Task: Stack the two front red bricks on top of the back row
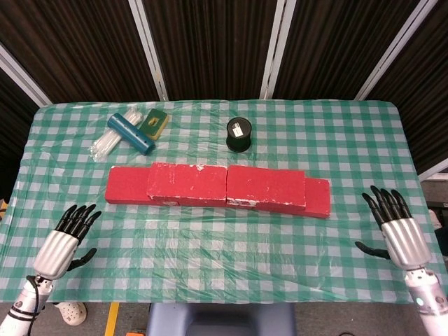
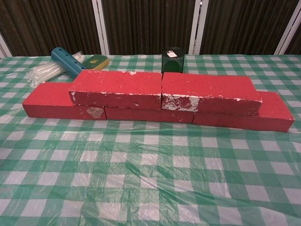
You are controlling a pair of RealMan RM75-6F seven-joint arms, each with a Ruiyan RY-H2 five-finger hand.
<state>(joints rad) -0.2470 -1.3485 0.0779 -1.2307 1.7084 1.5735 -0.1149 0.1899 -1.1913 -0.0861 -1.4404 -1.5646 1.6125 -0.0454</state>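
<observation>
Two red bricks lie end to end on top of a lower row of red bricks: the left top brick (image 1: 187, 183) (image 2: 117, 88) and the right top brick (image 1: 266, 187) (image 2: 209, 92). The lower row (image 1: 126, 187) (image 2: 47, 101) sticks out at both ends. My left hand (image 1: 61, 241) hovers open near the table's front left corner, fingers spread. At the front right, my right hand (image 1: 395, 225) is open too, well away from the bricks. Neither hand shows in the chest view.
A dark cylindrical jar (image 1: 239, 134) (image 2: 172, 59) stands behind the bricks. At the back left lie a blue tube (image 1: 130, 132), a clear plastic bundle (image 1: 108, 142) and a green-and-yellow sponge (image 1: 155, 122). A green checked cloth (image 1: 224, 245) covers the table.
</observation>
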